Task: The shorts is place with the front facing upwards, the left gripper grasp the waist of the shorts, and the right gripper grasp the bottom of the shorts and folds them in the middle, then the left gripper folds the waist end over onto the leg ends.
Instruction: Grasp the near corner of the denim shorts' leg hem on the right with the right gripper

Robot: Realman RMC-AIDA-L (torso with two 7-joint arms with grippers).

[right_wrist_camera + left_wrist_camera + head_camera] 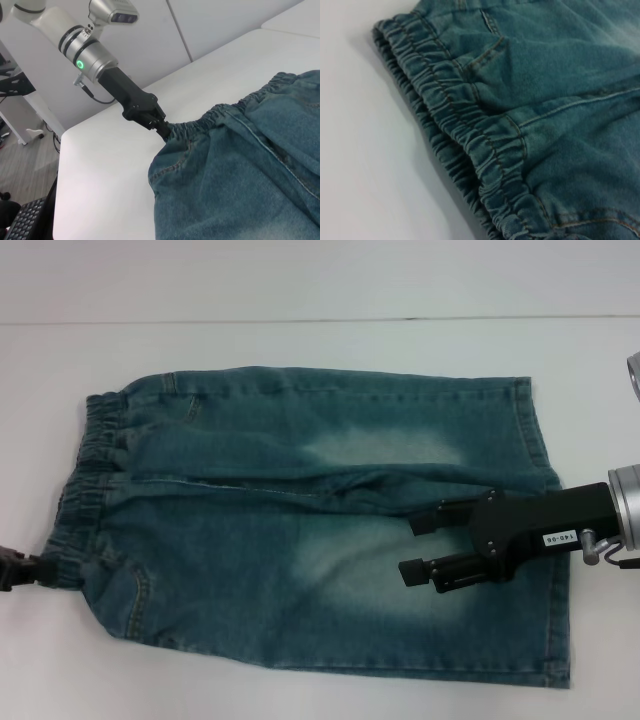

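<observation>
Blue denim shorts (300,460) lie flat on the white table, elastic waist (90,460) to the left and leg ends to the right. My left gripper (40,569) is at the near left corner of the waist, and the right wrist view shows that gripper (163,129) shut on the bunched waistband (220,117). My right gripper (410,547) reaches in from the right over the near leg, fingers spread open with nothing between them. The left wrist view shows only the gathered waistband (460,115) and a front pocket seam, no fingers.
The white table (300,350) extends beyond the shorts on all sides; its left edge (62,165) shows in the right wrist view, with floor and a keyboard (25,220) below. A second white table surface (295,20) lies behind.
</observation>
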